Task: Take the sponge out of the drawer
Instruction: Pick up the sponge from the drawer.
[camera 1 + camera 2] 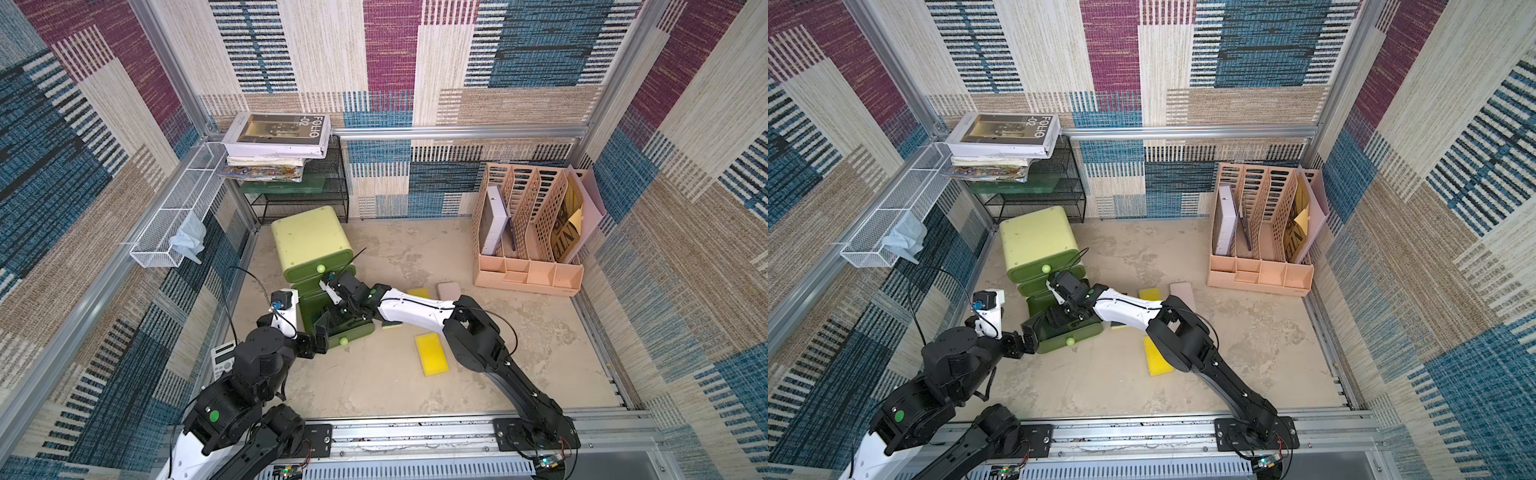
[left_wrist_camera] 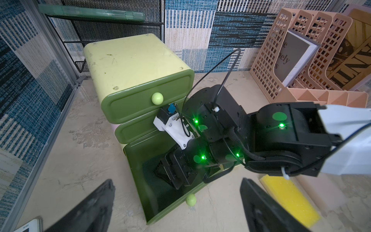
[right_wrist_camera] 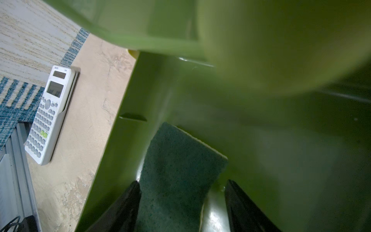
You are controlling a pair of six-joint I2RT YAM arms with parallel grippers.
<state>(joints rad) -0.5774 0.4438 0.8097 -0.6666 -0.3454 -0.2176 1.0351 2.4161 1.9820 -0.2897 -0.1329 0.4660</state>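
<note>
Only the right wrist view shows the sponge [image 3: 180,158], in the open drawer [image 3: 118,152], with the right gripper [image 3: 182,181] jaws apart astride it. The left gripper [image 1: 316,338], jaws wide apart, hovers at the drawer's eight o'clock.

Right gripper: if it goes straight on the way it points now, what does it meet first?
The sponge, green scouring side up, lying between the open fingers of the right gripper inside the pulled-out bottom drawer. Beyond it, probably the drawer's floor, though depth is unclear.
</note>
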